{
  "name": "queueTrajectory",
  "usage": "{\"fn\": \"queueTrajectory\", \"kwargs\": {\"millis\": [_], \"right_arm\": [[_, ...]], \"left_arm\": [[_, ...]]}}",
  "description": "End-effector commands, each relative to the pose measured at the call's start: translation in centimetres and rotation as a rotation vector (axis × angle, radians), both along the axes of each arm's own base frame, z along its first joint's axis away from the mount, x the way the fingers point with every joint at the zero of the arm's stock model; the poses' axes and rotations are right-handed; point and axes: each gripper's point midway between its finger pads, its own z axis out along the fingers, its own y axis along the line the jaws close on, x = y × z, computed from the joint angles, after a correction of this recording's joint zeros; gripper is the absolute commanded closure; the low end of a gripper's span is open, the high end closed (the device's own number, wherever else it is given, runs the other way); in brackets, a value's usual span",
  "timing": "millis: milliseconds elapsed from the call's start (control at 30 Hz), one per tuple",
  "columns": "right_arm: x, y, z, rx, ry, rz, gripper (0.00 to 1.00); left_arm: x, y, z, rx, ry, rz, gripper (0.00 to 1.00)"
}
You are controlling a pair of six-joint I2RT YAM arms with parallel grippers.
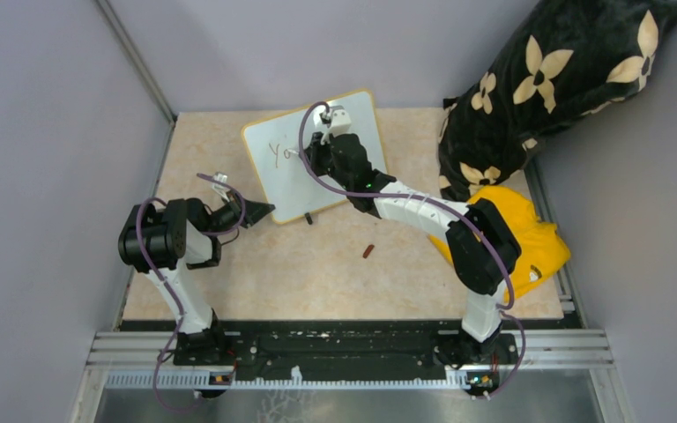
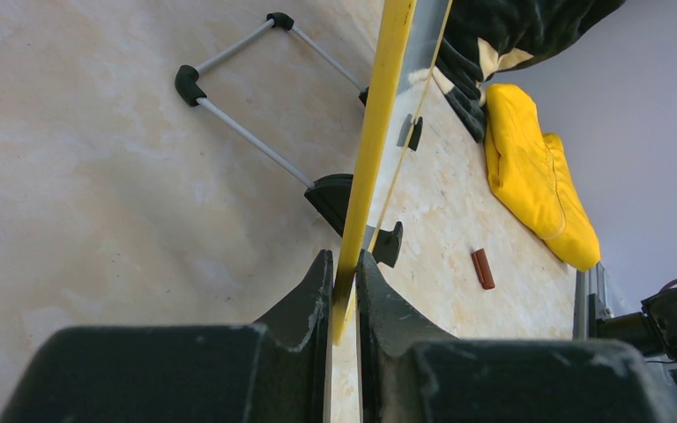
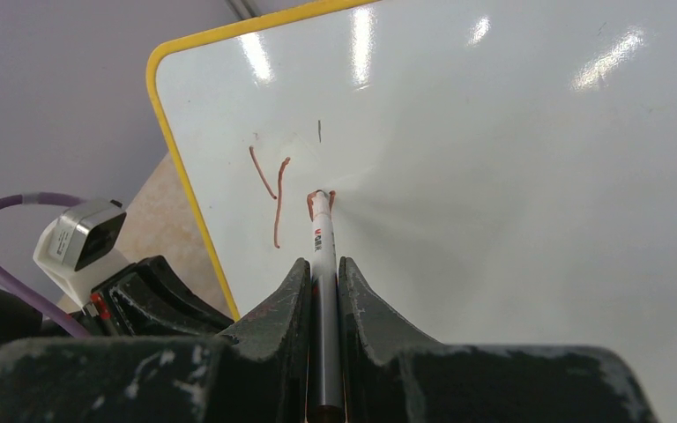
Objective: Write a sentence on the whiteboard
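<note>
The whiteboard (image 1: pixel 286 189), white with a thin yellow frame, stands tilted at the back middle of the table. My left gripper (image 1: pixel 264 211) is shut on its near left corner; in the left wrist view the yellow frame edge (image 2: pixel 377 132) runs between the closed left gripper (image 2: pixel 344 266). My right gripper (image 3: pixel 322 269) is shut on a white marker (image 3: pixel 320 231), whose tip touches the whiteboard (image 3: pixel 511 176). Of the sentence (image 3: pixel 275 187) only a reddish-brown "Y" and part of a second letter show. From above, the right gripper (image 1: pixel 311 152) is just to the right of that writing (image 1: pixel 277 152).
A small brown marker cap (image 1: pixel 368 251) lies on the table in front of the board. A yellow cloth (image 1: pixel 533 242) and a black flowered cushion (image 1: pixel 564 79) fill the right side. The board's wire stand (image 2: pixel 240 132) with black feet rests behind it. Grey walls close in the table.
</note>
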Motion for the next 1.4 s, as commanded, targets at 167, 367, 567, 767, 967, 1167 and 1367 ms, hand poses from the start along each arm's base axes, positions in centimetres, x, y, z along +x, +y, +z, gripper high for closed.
{"fn": "queueTrajectory", "kwargs": {"millis": [167,367,567,767,967,1167,1367], "right_arm": [[1.1,-2.1,1.4,0.014,-0.03,-0.079,1.0],[1.0,-2.2,1.2,0.013,-0.025,-0.079,1.0],[0.8,-2.2,1.4,0.018,-0.028,-0.071,1.0],[-0.2,-2.2,4.3,0.094,-0.084,-0.035,1.0],[-0.7,-2.5,6.4,0.127,-0.116,-0.031,1.0],[-0.5,-2.4,6.9,0.125,-0.134,-0.031,1.0],[0.3,-2.1,6.2,0.103,-0.122,-0.032,1.0]], "left_arm": [[-0.1,-0.3,0.0,0.008,-0.001,-0.01,1.0],[-0.1,-0.3,0.0,0.008,0.0,-0.009,1.0],[0.0,-0.2,0.0,0.008,0.0,-0.009,1.0],[-0.1,-0.3,0.0,0.008,0.0,-0.011,1.0],[-0.1,-0.3,0.0,0.008,0.0,-0.011,1.0],[-0.1,-0.3,0.0,0.008,0.0,-0.01,1.0],[-0.1,-0.3,0.0,0.008,0.0,-0.013,1.0]]}}
